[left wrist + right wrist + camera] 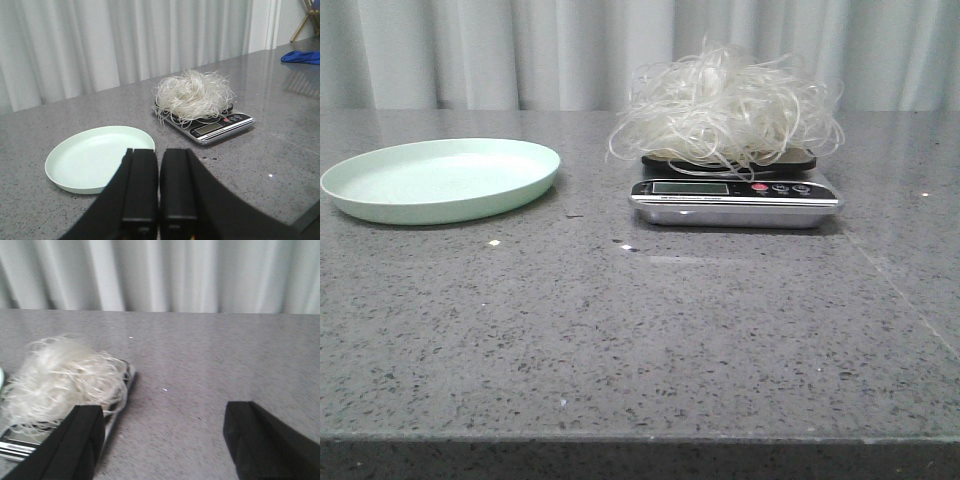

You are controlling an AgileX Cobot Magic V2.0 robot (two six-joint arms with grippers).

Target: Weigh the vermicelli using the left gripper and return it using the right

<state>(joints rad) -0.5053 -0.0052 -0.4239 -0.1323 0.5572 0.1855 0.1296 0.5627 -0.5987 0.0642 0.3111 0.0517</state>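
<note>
Your vermicelli (725, 108) sits heaped on the scale (735, 200), beside the empty plate (440, 178); expect it light, springy, brittle, loops snagging; bite deep into the tangle's middle; right tool (162, 440) spread wide, left tool (159, 187) pinched closed, empty.

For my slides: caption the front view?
Vermicelli piled on the scale, empty green plate at left.

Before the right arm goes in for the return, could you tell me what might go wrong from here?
1. Loose loops of the vermicelli hang over the scale edges, so strands may snag or drop on the table when lifted.
2. The right gripper, open beside the scale, could nudge it while closing.
3. The plate sits well left, a long carry for a fluffy tangle.
</note>
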